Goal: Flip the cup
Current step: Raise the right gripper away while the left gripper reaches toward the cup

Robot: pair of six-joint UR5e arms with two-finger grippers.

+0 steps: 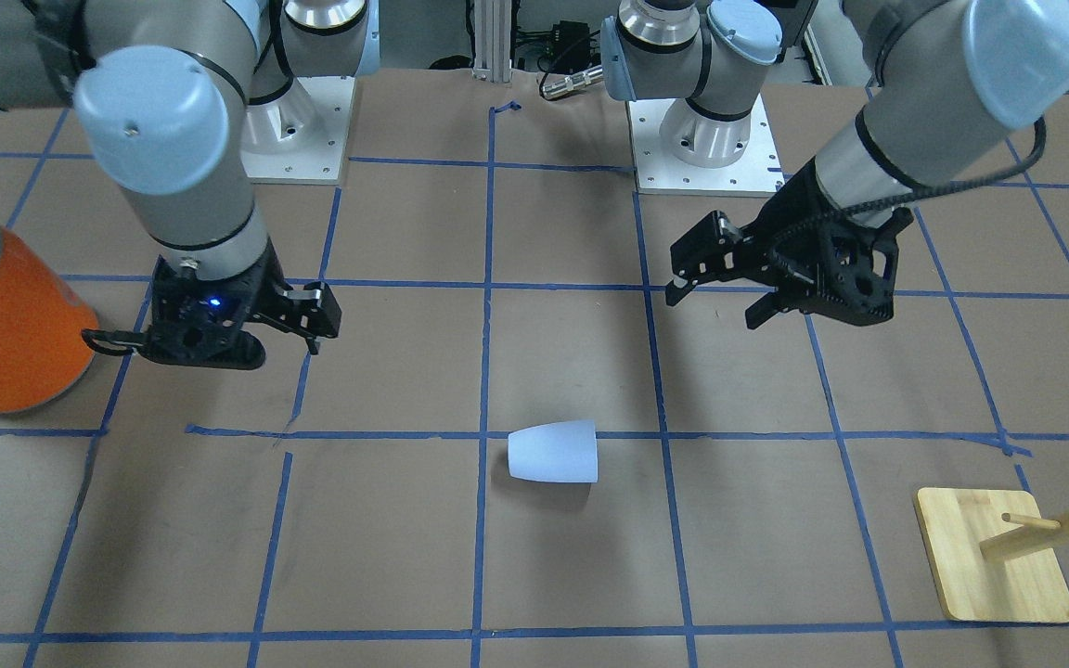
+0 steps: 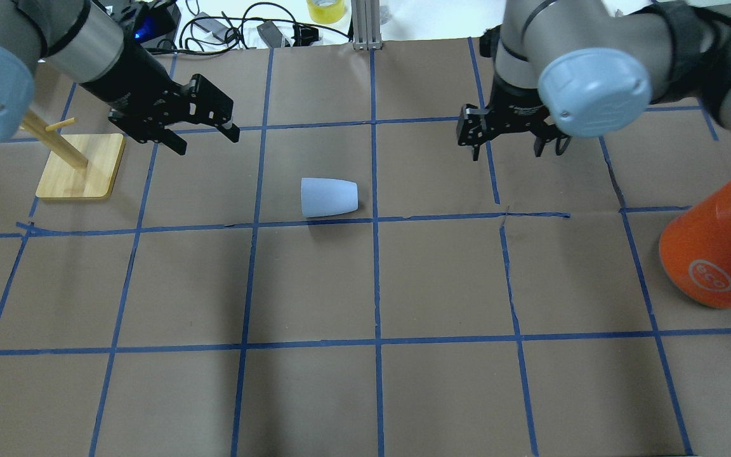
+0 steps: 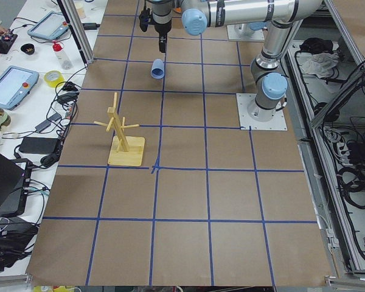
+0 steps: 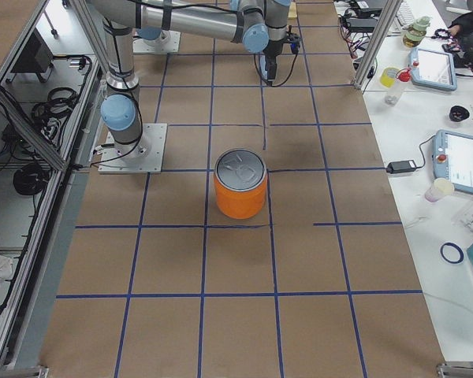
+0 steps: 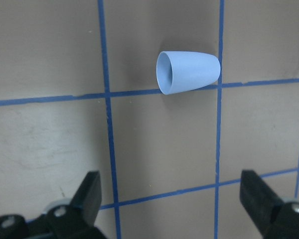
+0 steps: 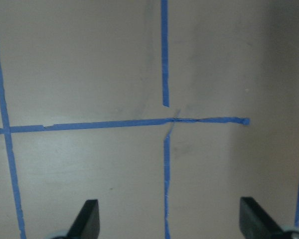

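Cup (image 2: pixel 329 197) is on its side on the counter (image 2: pixel 365 393), near the middle, lying along a blue tape line (image 2: pixel 441 218) and just beside a crossing of that grid. Mouth points toward the robot's left and the narrow closed end toward its right; the left wrist view looks at an angle into the open rim. Nothing is touching it. Left gripper (image 2: pixel 207 143) hangs above the counter on the far-left side of the cup, well apart from it, jaws spread wide with nothing between them, and tilted so the tips aim roughly toward the cup. Right gripper (image 2: pixel 508 149) hangs on the other side, also clear of the cup, jaws wide apart and holding nothing; its wrist view shows only bare counter and tape under it. Orange can (image 2: pixel 714 254) with a silver top stands upright on the robot's right side of the counter, well away from the cup. Wooden peg stand (image 2: pixel 80 166) sits on the robot's left side, near the left gripper but not touching it.
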